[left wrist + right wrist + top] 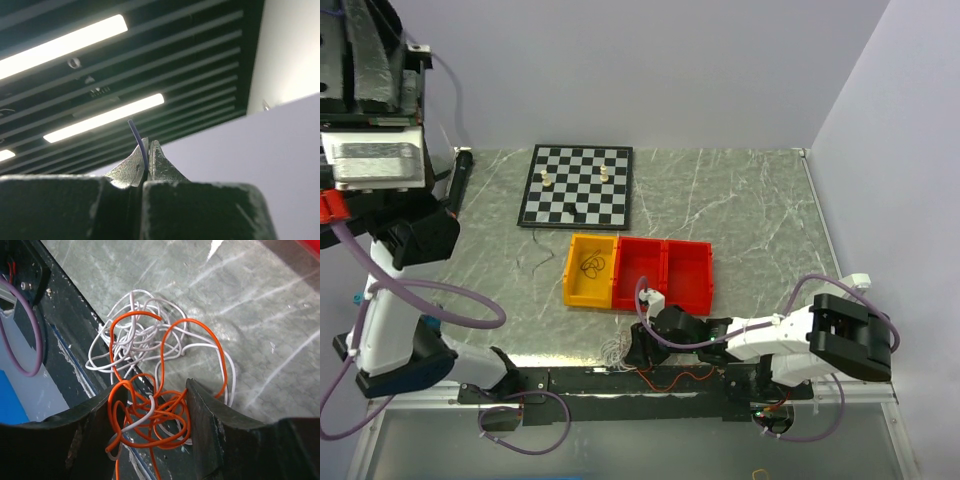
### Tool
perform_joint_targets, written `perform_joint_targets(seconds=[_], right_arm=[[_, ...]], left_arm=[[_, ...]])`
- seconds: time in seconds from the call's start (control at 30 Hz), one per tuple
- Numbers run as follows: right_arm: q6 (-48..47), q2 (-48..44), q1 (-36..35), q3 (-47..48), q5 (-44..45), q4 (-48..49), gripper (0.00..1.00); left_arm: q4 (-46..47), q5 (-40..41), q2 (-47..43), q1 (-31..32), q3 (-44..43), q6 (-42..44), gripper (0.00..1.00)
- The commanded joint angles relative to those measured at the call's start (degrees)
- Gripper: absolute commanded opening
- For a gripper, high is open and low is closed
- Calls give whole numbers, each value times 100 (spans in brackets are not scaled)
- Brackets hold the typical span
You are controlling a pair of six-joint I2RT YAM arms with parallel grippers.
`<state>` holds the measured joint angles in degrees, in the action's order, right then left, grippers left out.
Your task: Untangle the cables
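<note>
Far from done: straddling tangled thin orange and white wires point(155, 412) with parted right claw point(156, 387), pinching one thin bluish wire point(136, 132) in left claw point(148, 150).

An orange-red cable point(155, 412) and a white cable point(127, 340) are seen knotted together in one loose heap at the near edge of the tabletop point(240, 315), roughly midway along it. The orange-red loops are piled densest on the near side and partly draped over the black rail point(70, 325). The white loops are spread flat just behind them. A black cable point(592, 266) is coiled in small loops inside the yellow bin point(575, 290). A short, slightly curved end of a bluish cable point(136, 135) is pinched between the closed fingertips of the left gripper point(147, 152).
</note>
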<state>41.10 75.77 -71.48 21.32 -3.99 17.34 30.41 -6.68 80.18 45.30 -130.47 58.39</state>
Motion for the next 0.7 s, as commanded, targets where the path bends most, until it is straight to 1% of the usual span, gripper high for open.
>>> perform_joint_targets(seconds=[0.0,0.13,0.17,0.23,0.3,0.37,0.53,0.67], right_arm=[[12,-167,-41,-260,179,-873,58],[56,-623,-85,-418,311,-820,57],[65,-746,-94,-470,363,-803,57],[56,-984,-111,-567,390,-785,57],[65,-1160,-111,-629,390,-794,57],[73,-1292,-112,-655,521,-864,56],[144,-1600,-120,-805,627,-899,56],[179,-1688,-120,-884,680,-882,55]], left_arm=[[-141,325,-476,5,1047,252,1],[-299,517,-846,-3,2085,208,1],[-395,649,-907,-3,2235,25,1],[-895,633,-1091,-3,2726,-30,1],[-574,519,-1346,-3,3559,111,1],[-422,544,-1479,-12,4142,172,1],[-387,650,-1400,-266,4609,-29,1],[-370,650,-1339,-381,4750,-179,1]])
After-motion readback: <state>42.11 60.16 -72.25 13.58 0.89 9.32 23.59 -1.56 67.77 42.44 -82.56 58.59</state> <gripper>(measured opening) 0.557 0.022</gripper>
